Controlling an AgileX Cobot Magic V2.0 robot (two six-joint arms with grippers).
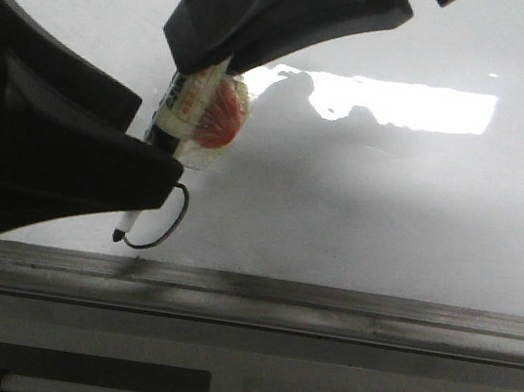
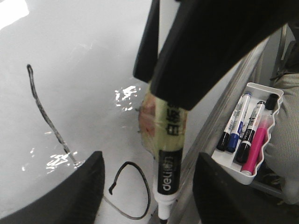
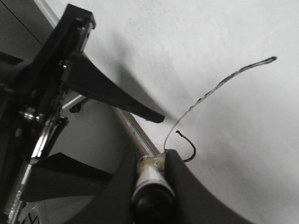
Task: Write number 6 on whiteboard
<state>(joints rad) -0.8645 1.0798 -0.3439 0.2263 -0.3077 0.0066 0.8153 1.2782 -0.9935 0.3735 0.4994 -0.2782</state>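
Right hand (image 3: 150, 173) clamps the taped marker (image 2: 167, 177) tilted with its tip off the whiteboard (image 1: 389, 205) near the rail, away from the open end of the number 6 (image 2: 51, 123) (stem done, loop open), left hand (image 2: 145, 186) spread wide, open around the marker's lower part.

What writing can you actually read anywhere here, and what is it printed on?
"deli": white letters on the black lower barrel of the marker held in front of the whiteboard.
Two large Chinese characters on the tape-wrapped part of that marker: 白板 ("whiteboard").
The number 6 hand-drawn on the whiteboard: its loop is not closed.
Labels on the spare markers in the white tray: too small to read.
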